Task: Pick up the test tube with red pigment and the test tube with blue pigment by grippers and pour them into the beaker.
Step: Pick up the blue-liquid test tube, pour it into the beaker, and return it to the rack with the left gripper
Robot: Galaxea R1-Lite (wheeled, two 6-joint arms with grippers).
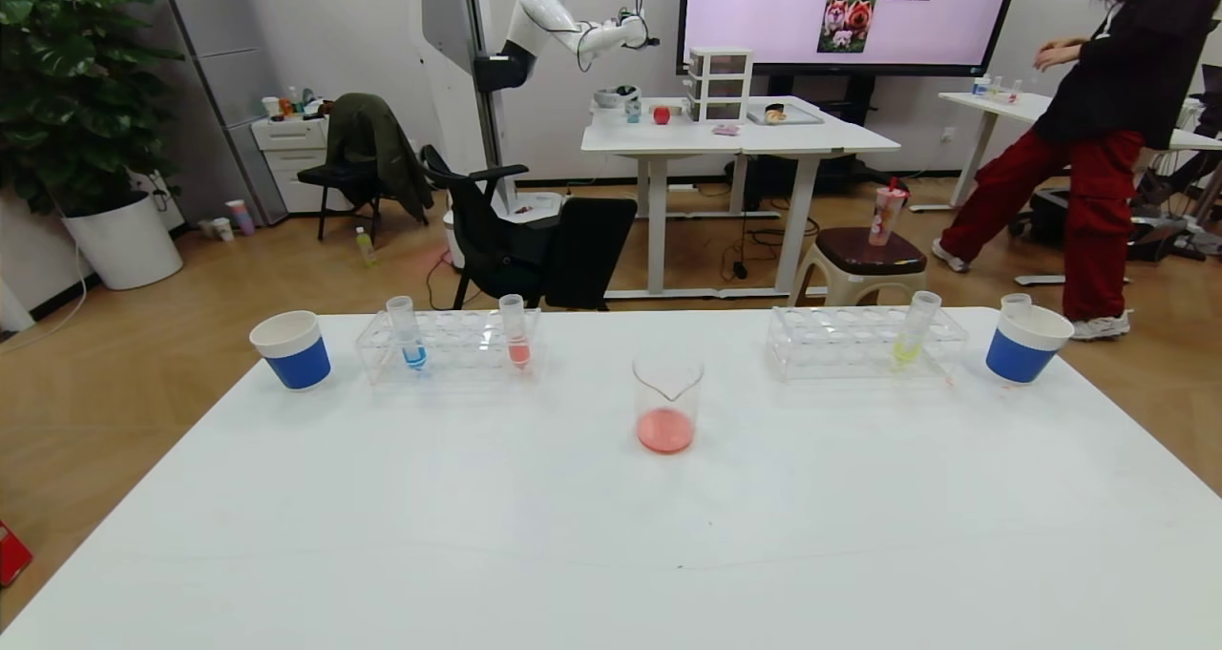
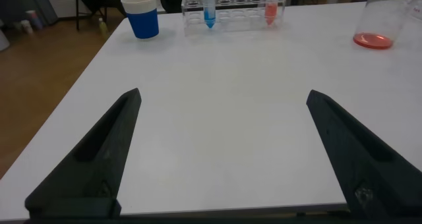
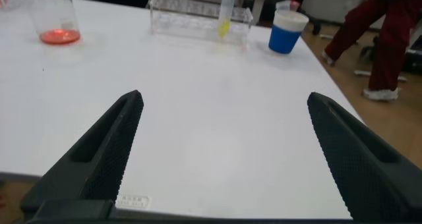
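On the robot's left, a blue-and-white paper cup (image 1: 291, 348) is standing at the far edge of the white table (image 1: 611, 535), just beside a clear rack (image 1: 449, 345) that is holding two upright tubes: the test tube with blue pigment (image 1: 408, 333) toward the cup, and a tube of pinkish-red liquid (image 1: 516, 331) at the rack's inner end. That second one is the test tube with red pigment. The left gripper (image 2: 221, 158) is hovering low over the near edge with jaws wide apart and gripping nothing; the blue tube is lying far ahead of it across bare tabletop, long axis vertical, so the fingers would likely need to close on its sides from the front. This arm is looking the nearer one for both tubes.

At centre, the beaker (image 1: 667, 404) is already holding a shallow red pool, well apart from both racks.

On the right, a second rack (image 1: 864, 343) is carrying a yellow-liquid tube (image 1: 914, 327), beside another paper cup (image 1: 1024, 343) with a tube mouth showing just behind its rim. The right gripper (image 3: 224, 158) is likewise hanging spread and empty. Neither arm is showing in the head view.
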